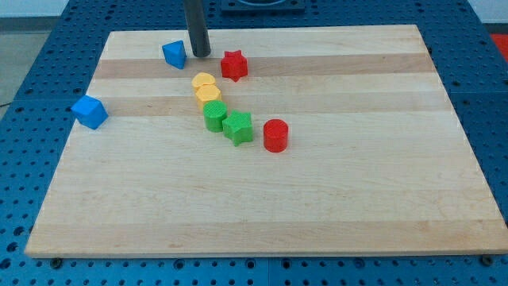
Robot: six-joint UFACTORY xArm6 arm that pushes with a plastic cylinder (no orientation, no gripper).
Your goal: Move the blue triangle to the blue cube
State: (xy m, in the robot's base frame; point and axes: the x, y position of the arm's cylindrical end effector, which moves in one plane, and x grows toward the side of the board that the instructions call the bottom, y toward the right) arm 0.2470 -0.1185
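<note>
Camera view shows a pale wooden board (pixel 262 199) on a blue perforated table (pixel 492 95), with no container anywhere on it — the blocks lie loose. The straight dark rod comes down from the far edge, nearly upright, and my tip (pixel 200 55) rests on the board just right of the small blue triangle block (pixel 174 54); whether they touch I cannot tell. Being a bare rod, it has nothing to spread or pinch. The triangle sits far-left, one corner pointing almost straight toward the near edge; its long axis I cannot make out. The blue cube (pixel 89 111) lies well apart, nearer and further left. Right of the tip is a red star block (pixel 233 64). Mid-board — two yellow blocks (pixel 206 89), a green round block (pixel 213 116), a green star block (pixel 237 127), a red cylinder (pixel 275 135).
</note>
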